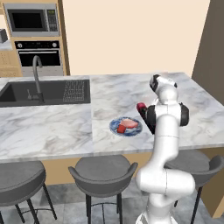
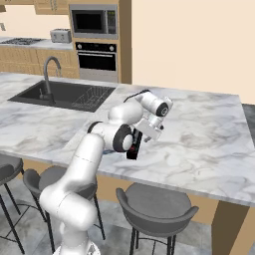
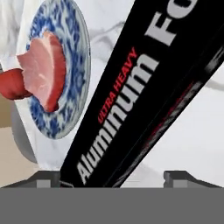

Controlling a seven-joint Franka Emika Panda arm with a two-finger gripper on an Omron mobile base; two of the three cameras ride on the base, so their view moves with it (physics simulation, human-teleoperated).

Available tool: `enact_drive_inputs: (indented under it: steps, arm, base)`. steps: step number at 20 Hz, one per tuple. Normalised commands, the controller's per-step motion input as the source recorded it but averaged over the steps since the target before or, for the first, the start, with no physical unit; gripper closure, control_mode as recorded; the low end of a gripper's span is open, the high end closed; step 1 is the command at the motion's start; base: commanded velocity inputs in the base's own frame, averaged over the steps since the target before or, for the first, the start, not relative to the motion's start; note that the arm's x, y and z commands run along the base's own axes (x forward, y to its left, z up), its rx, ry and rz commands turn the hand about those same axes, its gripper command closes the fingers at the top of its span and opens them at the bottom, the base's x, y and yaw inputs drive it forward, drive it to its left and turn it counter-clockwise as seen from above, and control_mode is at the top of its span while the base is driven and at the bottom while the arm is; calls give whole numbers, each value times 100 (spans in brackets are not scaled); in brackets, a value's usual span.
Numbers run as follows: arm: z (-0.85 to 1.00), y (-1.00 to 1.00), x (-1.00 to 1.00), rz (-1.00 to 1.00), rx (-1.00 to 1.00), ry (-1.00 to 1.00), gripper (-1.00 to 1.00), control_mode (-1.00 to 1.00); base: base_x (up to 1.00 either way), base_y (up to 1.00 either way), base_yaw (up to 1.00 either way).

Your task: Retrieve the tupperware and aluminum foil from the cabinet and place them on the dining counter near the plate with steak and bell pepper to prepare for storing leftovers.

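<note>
**Foil Box Held Beside the Plate**

On the dining counter, the black sink and faucet stood at the left. Further right lay the blue-patterned plate carrying the steak and the red bell pepper. Just beside the plate hung the aluminum foil, held off the marble. The box was judged light, stiff and smooth-sided; a hold across its narrow width near mid-length would suit it best. The arm folded forward at the elbow, wrist bent down over the counter. The gripper held the box with fingertips on either side, clamping it above the counter.
</note>
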Motion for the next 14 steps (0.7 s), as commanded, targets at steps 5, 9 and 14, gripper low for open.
enact_drive_inputs:
  steps: [5,9,14]
  arm:
    - [0,76,-58,-14,-37,-55,-100,-100]
    - [0,51,-78,-24,-33,-61,-100,-100]
    - [14,30,-100,-33,-26,-71,-100,-100]
  base:
    - [0,0,0]
    - [0,0,0]
    - [0,0,0]
